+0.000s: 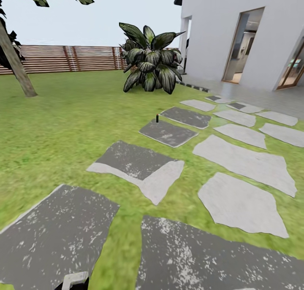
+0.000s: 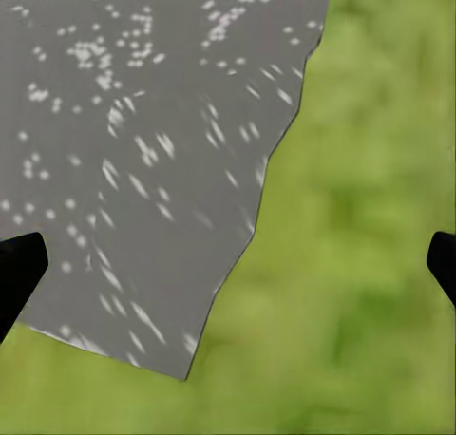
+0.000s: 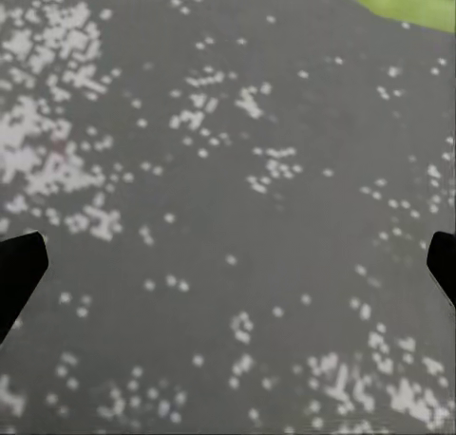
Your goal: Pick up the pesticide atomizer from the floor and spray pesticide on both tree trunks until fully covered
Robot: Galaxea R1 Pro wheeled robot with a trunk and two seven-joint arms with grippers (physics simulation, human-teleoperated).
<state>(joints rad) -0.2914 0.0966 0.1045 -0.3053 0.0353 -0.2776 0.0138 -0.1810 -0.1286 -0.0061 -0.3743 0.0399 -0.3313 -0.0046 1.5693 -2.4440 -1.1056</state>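
1. Left gripper [image 2: 228, 264] hangs released, its two dark fingertips [image 2: 19, 269] far apart, over the edge where a grey stepping stone [image 2: 142, 169] meets the grass [image 2: 370, 264].
2. Right gripper [image 3: 228, 269] is likewise spread wide with nothing between its fingers, above a speckled grey slab [image 3: 228, 188]; a sliver of lawn shows at one corner.
3. From the head camera, a small dark upright object [image 1: 157, 118], too small to identify, stands at about 12 o'clock, at the far edge of a stepping stone [image 1: 168, 133].
4. One tree trunk [image 1: 17, 66], leaning and pale grey-brown, rises from the lawn [image 1: 63, 125] at about 10 o'clock.
5. Farther off, a broad striped-leaf plant [image 1: 152, 64] sits near 12 o'clock before the slatted fence [image 1: 63, 58].
6. At 2 o'clock stands the white house [image 1: 219, 32].
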